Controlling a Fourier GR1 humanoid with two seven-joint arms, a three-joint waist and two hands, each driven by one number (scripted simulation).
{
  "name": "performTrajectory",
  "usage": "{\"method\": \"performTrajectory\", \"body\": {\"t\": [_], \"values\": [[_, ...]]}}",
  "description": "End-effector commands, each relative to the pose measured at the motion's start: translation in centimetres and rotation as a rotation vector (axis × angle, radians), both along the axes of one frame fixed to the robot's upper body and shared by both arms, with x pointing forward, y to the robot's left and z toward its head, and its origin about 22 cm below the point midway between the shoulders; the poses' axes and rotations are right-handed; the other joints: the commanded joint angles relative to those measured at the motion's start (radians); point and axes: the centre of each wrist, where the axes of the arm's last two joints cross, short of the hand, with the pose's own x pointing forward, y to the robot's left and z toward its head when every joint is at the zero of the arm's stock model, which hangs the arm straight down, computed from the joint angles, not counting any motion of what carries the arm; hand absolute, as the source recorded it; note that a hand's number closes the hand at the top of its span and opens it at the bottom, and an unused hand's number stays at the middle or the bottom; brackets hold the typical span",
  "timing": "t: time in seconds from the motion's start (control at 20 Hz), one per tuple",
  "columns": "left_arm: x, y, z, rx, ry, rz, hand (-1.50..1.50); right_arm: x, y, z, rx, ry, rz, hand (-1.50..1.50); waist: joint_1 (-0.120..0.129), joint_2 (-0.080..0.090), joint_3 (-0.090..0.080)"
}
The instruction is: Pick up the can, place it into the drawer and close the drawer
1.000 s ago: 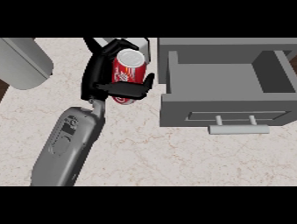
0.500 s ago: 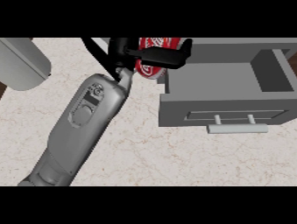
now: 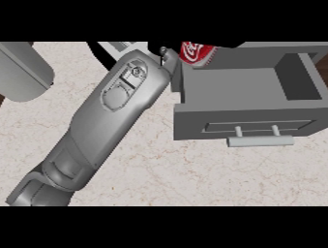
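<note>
- Your left hand (image 3: pixel 154 47) is right up at the top edge of the head view. Only slivers of its black fingers show past the wrist.
- Those dark slivers sit on both sides of the can (image 3: pixel 195 52), so the hand is clamped round it.
- You only see the can's lower part. It is red with white script, tilted a little, and its top is cut off by the edge of the view.
- The can hangs over the back left corner of the drawer (image 3: pixel 195 116), just inside the left wall. You cannot tell whether its base touches the drawer floor or is above it.
- The drawer stands wide open. It is a grey box with its cavity facing up and nothing else showing inside.
- The drawer's front panel faces you, with a pale bar handle (image 3: pixel 259 140) sticking out at the bottom.
- Your grey left forearm (image 3: pixel 116 111) runs as a long diagonal from the lower left corner up to that back corner. It lies just beside the drawer's left wall and crosses a good part of the counter (image 3: pixel 216 179).
- The counter is pale and marbled, with a dark floor showing past its left and right edges.
- A rounded grey shape (image 3: pixel 13 70) sits at the upper left, well apart from the drawer. You cannot tell what it is.
- Your right hand shows nowhere in this view.
</note>
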Motion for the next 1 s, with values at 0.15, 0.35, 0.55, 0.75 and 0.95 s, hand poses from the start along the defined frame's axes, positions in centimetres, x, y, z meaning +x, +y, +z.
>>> {"method": "performTrajectory", "body": {"t": [0.15,0.35,0.55,0.75,0.95], "values": [[1.0,-2.6,2.4,0.037,0.024,0.007,1.5,0.3,1.2,-0.2,0.009,-0.01,-0.003,-1.5,-0.01,0.004,0.0],[2.3,-2.1,0.6,0.052,0.025,0.018,1.5,0.4,0.2,0.1,-0.006,-0.005,0.032,-1.5,-0.016,0.006,0.001],[2.0,-3.5,0.8,0.079,0.031,0.066,1.5,0.5,2.1,-0.6,-0.006,0.015,0.041,-1.5,-0.045,0.01,0.002],[2.7,-3.0,0.2,0.096,0.034,0.013,1.5,1.2,1.8,0.7,-0.014,-0.002,0.011,-1.5,-0.029,0.009,0.001],[2.8,-2.8,-2.1,0.132,0.024,0.068,1.5,2.3,0.3,1.0,-0.029,-0.006,0.034,-1.5,-0.051,0.014,0.002]]}}
